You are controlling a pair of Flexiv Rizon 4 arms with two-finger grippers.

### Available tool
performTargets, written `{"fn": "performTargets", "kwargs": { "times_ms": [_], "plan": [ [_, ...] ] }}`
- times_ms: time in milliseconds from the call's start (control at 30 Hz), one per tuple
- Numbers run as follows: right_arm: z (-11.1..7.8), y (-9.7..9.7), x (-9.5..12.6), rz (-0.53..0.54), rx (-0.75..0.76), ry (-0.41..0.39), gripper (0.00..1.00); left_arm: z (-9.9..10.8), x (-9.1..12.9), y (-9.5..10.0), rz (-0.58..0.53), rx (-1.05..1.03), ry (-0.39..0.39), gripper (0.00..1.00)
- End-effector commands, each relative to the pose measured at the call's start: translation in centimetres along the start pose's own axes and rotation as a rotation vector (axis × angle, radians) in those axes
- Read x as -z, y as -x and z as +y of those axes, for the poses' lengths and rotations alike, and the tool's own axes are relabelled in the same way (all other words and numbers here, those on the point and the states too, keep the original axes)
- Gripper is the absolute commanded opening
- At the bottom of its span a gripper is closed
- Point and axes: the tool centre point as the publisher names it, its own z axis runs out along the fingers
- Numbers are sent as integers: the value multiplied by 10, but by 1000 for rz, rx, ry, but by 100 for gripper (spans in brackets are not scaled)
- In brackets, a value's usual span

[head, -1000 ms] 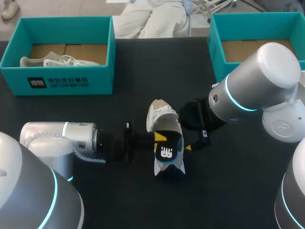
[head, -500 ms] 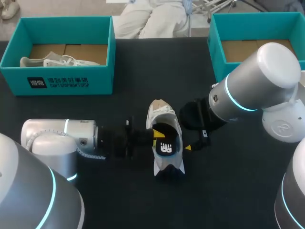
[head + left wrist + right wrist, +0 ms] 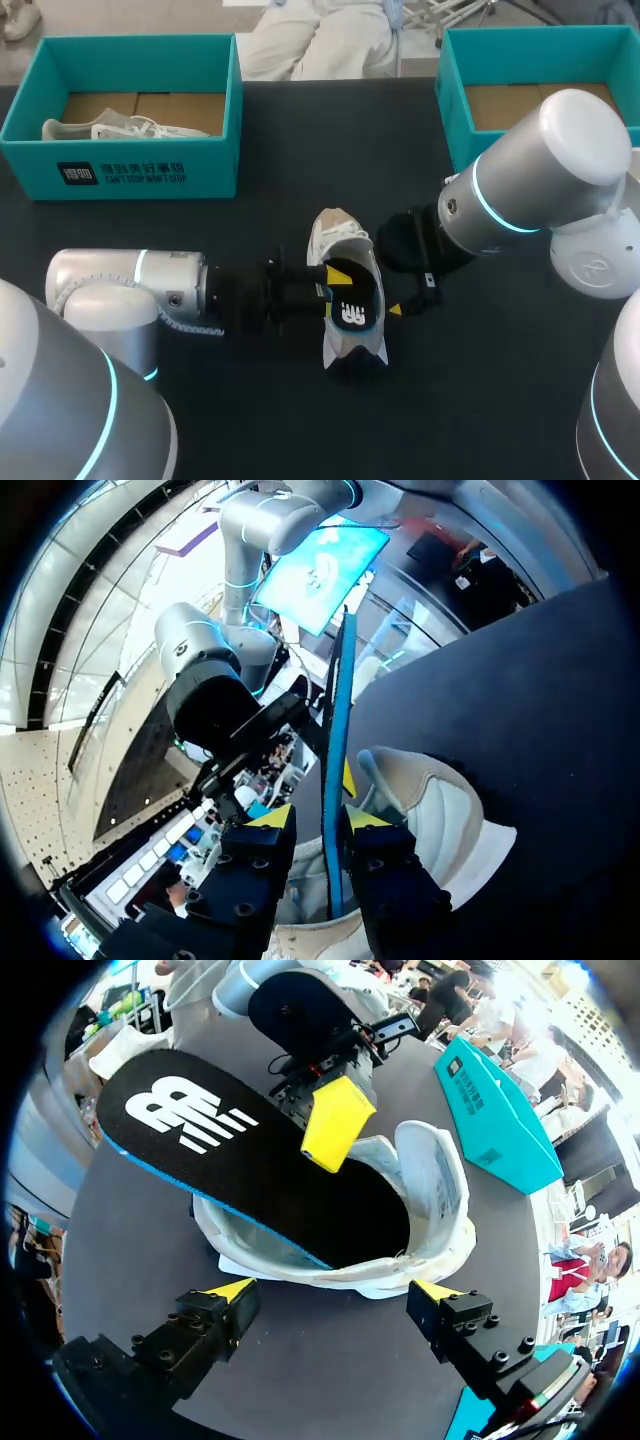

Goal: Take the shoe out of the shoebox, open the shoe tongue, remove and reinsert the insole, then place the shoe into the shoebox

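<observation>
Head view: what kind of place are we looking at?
Probably a robot manipulation bench in a lab or demo hall: left arm and right arm at a dark table, teal shoeboxes left and right, a shoe with its insole between the left gripper's fingers.

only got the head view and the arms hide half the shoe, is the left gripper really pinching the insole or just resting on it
observer: Not pinching it right now. In the left wrist view the insole runs edge-on between the fingers of the left gripper, but only the right-hand one is up against it.
operator: is the right gripper holding the shoe
observer: No. In the right wrist view the right gripper is open, its fingers spread wide with the shoe just ahead of them, not clamped.
operator: so is the insole out
observer: Not fully. The right wrist view shows one end down inside the shoe and the logo end sticking up out of it.
</observation>
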Motion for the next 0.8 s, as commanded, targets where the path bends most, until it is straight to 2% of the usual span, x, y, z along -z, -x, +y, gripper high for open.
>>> {"fn": "performTargets", "kwargs": {
  "times_ms": [33, 200, 233, 433, 800],
  "plan": [
    [0, -1, -1, -3, -1, -1, 100, -12, 4, -2, -8, -6, -7, 27],
    [0, -1, -1, -3, -1, -1, 100, -17, 1, -7, -8, 5, -20, 17],
    [0, -1, -1, -3, -1, -1, 100, -16, -1, -9, -2, 10, -16, 0],
    [0, -1, -1, -3, -1, -1, 100, -6, -5, -17, -1, 23, 0, 0],
    [0, -1, -1, -3, -1, -1, 100, 27, 3, -16, 6, 13, 79, 0]
  ]
}}
